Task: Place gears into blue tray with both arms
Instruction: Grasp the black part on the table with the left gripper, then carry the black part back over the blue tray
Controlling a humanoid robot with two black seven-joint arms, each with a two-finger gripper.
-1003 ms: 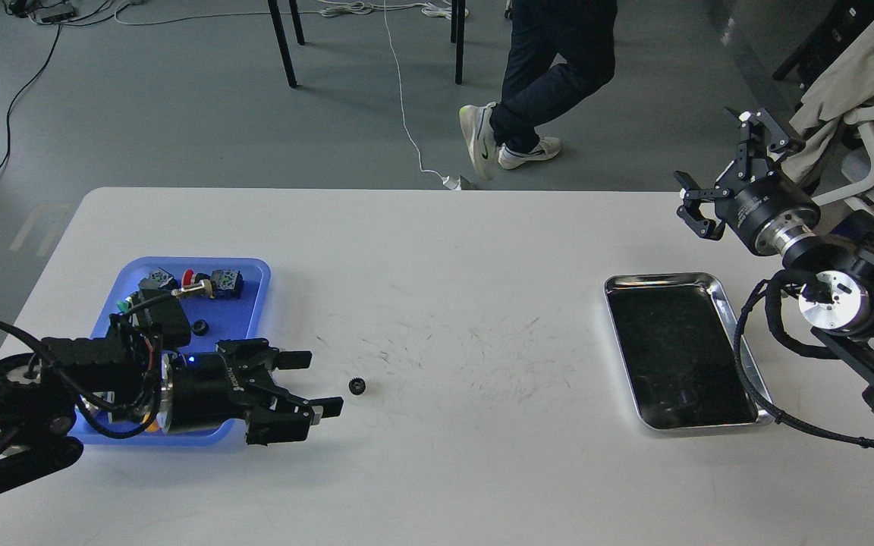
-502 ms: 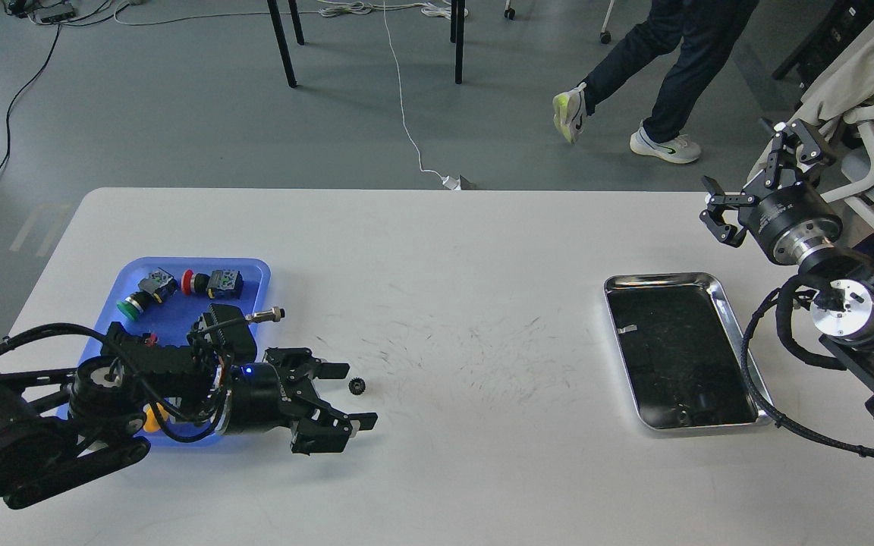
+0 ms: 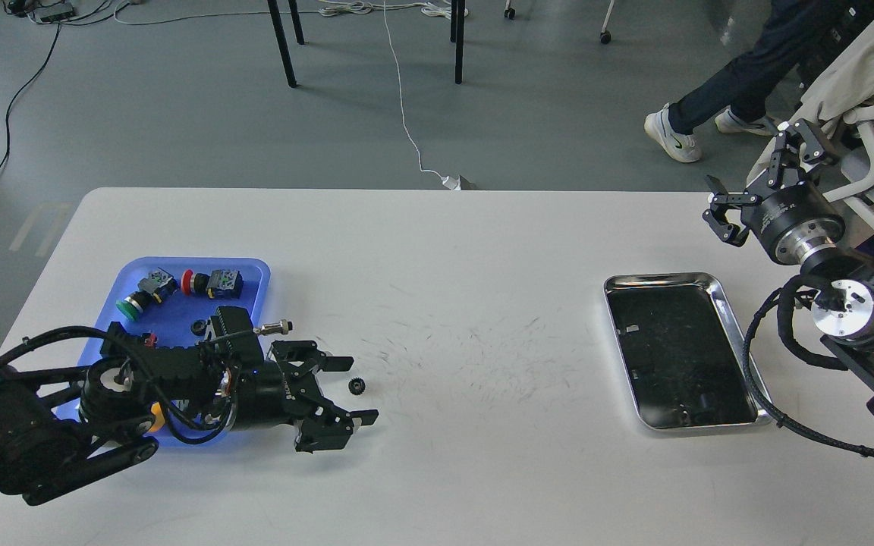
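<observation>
We have one view only, from the head, looking forward and down over the white table [image 3: 437,250] from its near edge. It stands far enough back that the whole width of the table shows, with our left arm [image 3: 103,394] coming in at the lower left and our right arm [image 3: 847,303] at the right edge. Beyond the far edge we see grey floor [image 3: 179,98].

left gripper [image 3: 352,390] nearer gear [image 3: 356,387], person [image 3: 740,83] gone right
</observation>
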